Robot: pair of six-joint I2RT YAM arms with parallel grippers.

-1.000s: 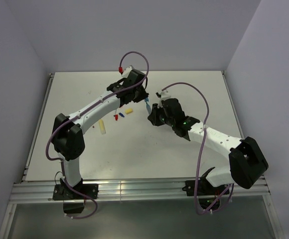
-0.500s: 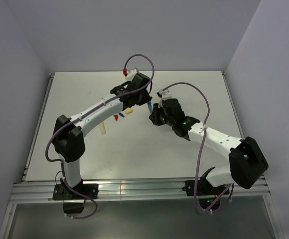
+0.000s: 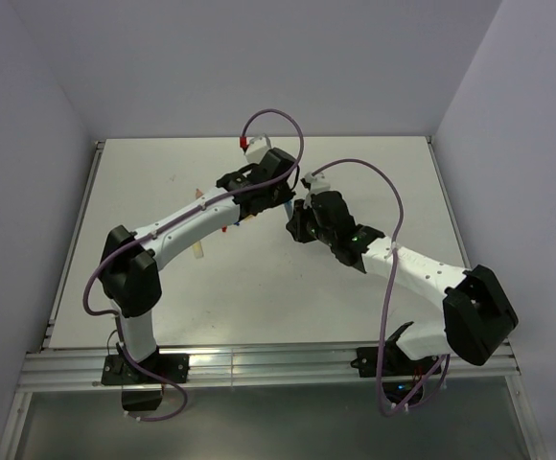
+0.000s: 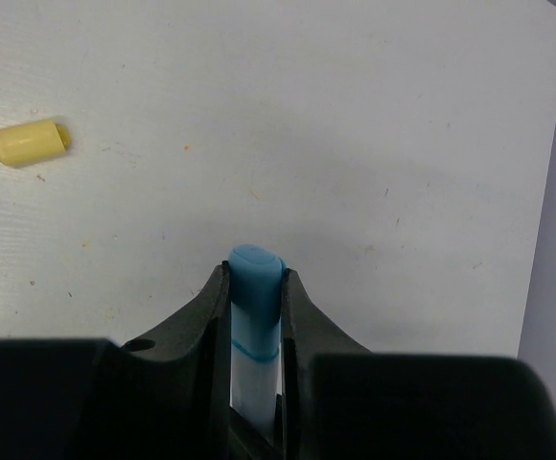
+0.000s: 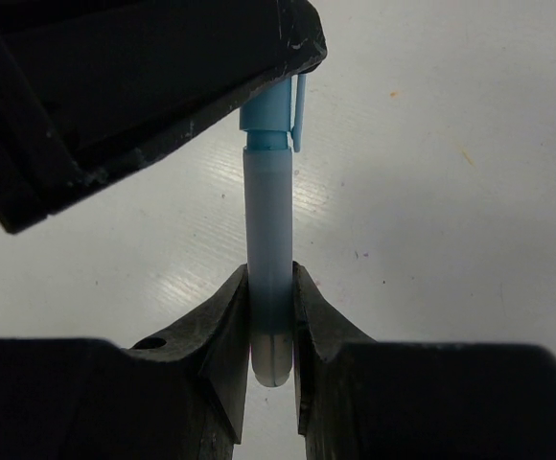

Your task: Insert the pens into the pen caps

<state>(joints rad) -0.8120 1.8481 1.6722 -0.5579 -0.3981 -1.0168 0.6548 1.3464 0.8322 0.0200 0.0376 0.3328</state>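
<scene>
Swung rightward since a second ago, the left gripper now meets the right gripper above the table. It clamps a light blue cap. The right gripper pinches a pale blue pen, its tip at the cap's mouth.

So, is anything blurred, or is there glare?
Right wrist view: the pale blue translucent pen barrel is sharp, with a glare patch on the white table beside it. Left wrist view: the light blue plastic cap is clear, the light even.
</scene>
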